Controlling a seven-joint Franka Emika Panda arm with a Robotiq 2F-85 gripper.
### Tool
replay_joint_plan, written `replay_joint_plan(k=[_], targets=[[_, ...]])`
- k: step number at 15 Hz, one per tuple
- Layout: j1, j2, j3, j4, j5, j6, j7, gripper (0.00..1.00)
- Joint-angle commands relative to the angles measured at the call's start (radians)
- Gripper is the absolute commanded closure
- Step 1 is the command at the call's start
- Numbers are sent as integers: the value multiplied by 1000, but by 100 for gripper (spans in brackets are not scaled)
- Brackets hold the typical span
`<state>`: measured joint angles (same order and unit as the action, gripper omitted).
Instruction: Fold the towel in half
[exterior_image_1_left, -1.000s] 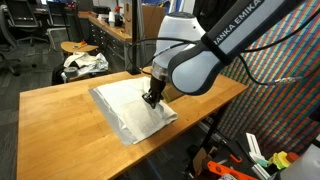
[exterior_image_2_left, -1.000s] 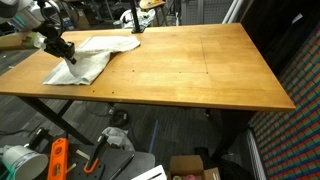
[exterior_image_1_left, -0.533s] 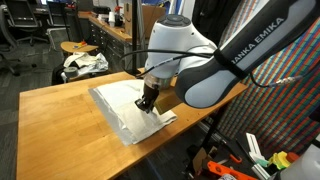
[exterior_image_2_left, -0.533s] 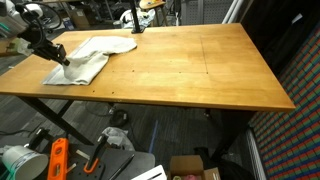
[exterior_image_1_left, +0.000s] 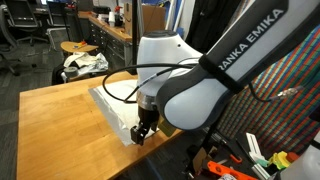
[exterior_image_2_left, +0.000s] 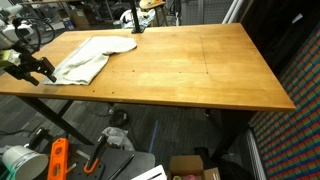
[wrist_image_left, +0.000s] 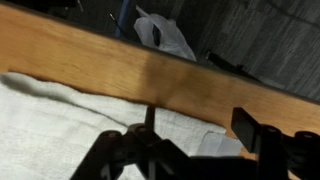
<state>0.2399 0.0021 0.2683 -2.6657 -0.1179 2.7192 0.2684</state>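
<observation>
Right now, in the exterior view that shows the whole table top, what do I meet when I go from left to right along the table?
gripper → towel → bare wooden table → multicoloured surface beyond the table's right edge

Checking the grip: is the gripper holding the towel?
No. In an exterior view the gripper stands beside the towel, apart from it, with nothing between its jaws.

The wooden table (exterior_image_2_left: 190, 70) has a pale-brown top on dark legs. Beyond the table's far edge, a white-and-dark cloth bundle (exterior_image_1_left: 85, 64) sits beside a round stool (exterior_image_1_left: 73, 47). In front of the table lie an orange tool (exterior_image_2_left: 58, 160) and a cardboard box, and under it a crumpled white bag (exterior_image_2_left: 118, 138).
</observation>
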Motion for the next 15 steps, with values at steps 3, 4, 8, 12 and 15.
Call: replay_joint_plan(k=[3, 4, 8, 12, 15], targets=[[-31, -39, -48, 58, 254, -60, -328, 0], [-42, -38, -64, 68, 248, -62, -329, 0], [-97, -7, -116, 112, 0, -41, -63, 0], [-106, 26, -130, 155, -214, -87, 194, 0], [-87, 62, -126, 183, -246, -147, 255, 0]])
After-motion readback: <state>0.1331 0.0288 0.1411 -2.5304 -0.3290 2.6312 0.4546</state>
